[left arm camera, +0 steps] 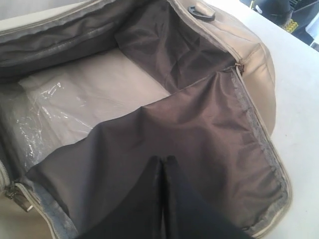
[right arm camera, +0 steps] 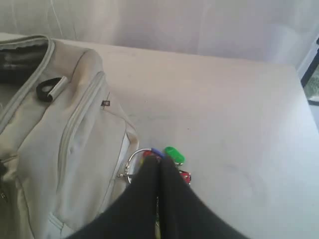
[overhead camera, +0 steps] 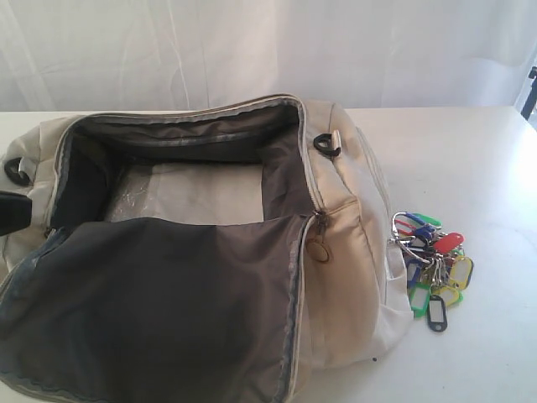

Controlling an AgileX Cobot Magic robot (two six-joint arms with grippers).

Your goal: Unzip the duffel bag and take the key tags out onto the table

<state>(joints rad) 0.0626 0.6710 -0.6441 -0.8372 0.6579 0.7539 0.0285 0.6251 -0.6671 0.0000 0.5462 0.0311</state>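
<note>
The left gripper (left arm camera: 162,159) had its jaws clenched together on nothing, hovering over the grey lining (left arm camera: 199,129) of the flap folded open from the duffel bag (overhead camera: 352,252). The right gripper (right arm camera: 158,163) also had its jaws clenched and empty. It hung short of the key tags (overhead camera: 432,264) and hid part of the bunch from its own camera. The key tags lay on the surface (overhead camera: 478,168) just beside the bag's end wall, outside the bag. Inside the open bag a crumpled clear plastic sheet (left arm camera: 40,119) lay on the pale floor. A black D-ring (overhead camera: 325,144) sat at the bag's rim, and a zipper pull (overhead camera: 319,248) hung at the corner of the opening nearest the tags. A white curtain (overhead camera: 252,50) hung behind the bag.
</note>
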